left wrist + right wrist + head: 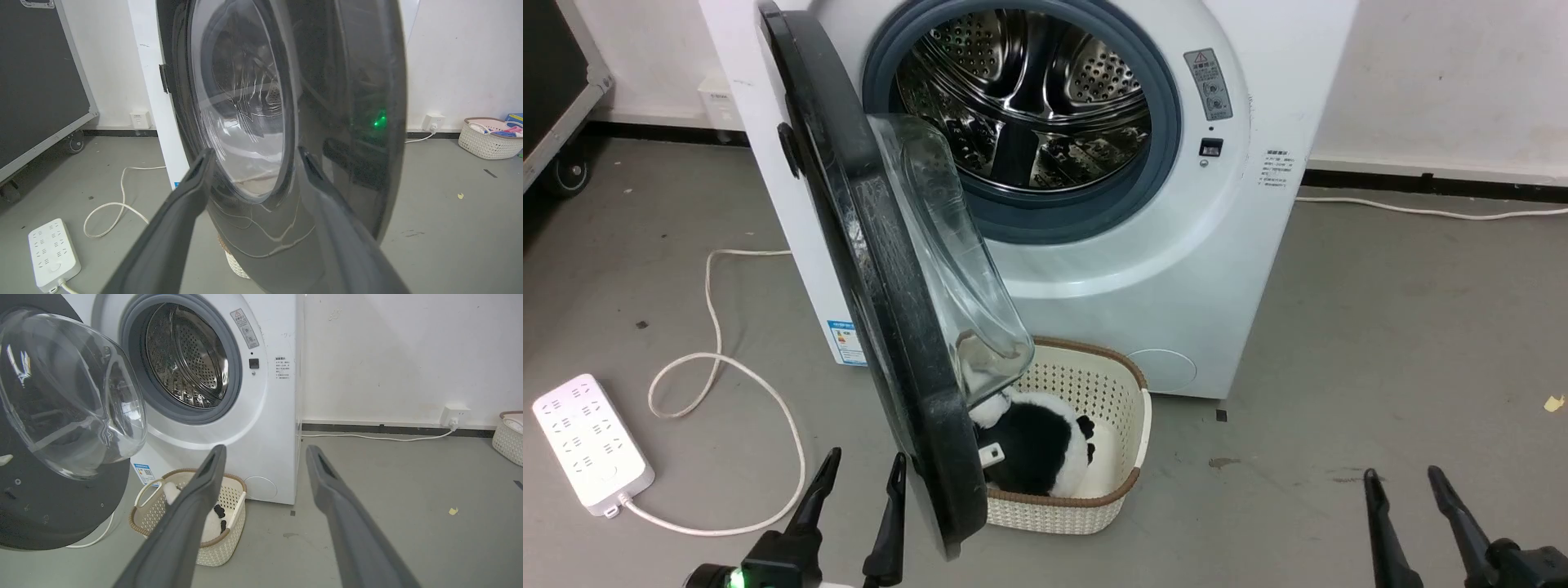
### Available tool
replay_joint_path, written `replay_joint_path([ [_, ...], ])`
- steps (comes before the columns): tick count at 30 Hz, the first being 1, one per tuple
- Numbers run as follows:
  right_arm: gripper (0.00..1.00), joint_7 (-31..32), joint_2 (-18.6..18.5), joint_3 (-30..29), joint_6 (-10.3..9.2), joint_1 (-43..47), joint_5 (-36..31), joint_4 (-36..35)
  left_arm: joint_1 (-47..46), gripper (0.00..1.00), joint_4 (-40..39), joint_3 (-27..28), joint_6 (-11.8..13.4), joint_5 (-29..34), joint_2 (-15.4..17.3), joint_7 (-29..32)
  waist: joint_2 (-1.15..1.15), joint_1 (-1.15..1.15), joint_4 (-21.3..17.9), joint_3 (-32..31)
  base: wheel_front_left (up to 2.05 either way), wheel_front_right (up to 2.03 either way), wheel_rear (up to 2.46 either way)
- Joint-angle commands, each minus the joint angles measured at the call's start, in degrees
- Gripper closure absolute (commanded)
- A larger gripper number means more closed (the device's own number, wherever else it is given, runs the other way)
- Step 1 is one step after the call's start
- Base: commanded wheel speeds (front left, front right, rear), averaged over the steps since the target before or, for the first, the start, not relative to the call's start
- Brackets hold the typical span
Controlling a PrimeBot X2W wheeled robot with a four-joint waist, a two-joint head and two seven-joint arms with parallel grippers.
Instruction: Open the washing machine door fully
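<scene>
Head view: washing machine door [882, 269] is standing about half open, edge-on at 10 o'clock of the washing machine [1176, 269] front. Left fingers [892, 498] are sitting spread and empty just beside its outer lower rim at 7 o'clock, and right fingers [1378, 514] are hanging parted and empty at 5 o'clock. Risk: left fingers are occupying the outward swing side, possibly blocking the door or slipping on its gloss and letting it fall back over the basket [1094, 514]; finger-to-rim contact is proving unreadable, and the door is cutting off part of the basket.
</scene>
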Motion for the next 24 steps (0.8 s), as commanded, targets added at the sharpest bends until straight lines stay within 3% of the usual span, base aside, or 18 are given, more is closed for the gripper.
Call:
replay_joint_path([
  [1, 0.00, -0.5, 0.3, 0.0, 0.05, 0.1, -0.1, 0.3, 0.3, 1.00, -0.2, 0.1, 0.0, -0.3, -0.1, -0.3, 0.00, 0.00, 0.0, 0.0, 0.00, 0.00, 0.00],
  [10, 0.00, -0.7, 0.3, 0.3, 0.05, -0.5, 0.2, 0.3, -0.6, 1.00, -4.8, 2.7, 1.0, -2.1, -0.7, -0.3, 0.00, 0.00, 0.0, 0.4, 0.00, 0.00, 0.00],
  [16, 0.00, -0.8, 0.3, 0.2, 0.05, -0.9, 1.2, 0.1, -5.3, 1.00, -16.7, 8.8, 3.7, -5.3, -1.3, -0.3, 0.00, 0.00, 0.2, 0.9, 0.00, 0.00, 0.00],
  [24, 0.00, -1.0, 0.3, 1.3, 0.05, -1.2, 2.0, 0.4, -11.9, 1.00, -26.4, 9.4, 3.4, -5.2, -1.4, -0.3, 0.00, 0.00, 0.2, 1.1, 0.00, 0.00, 0.00],
])
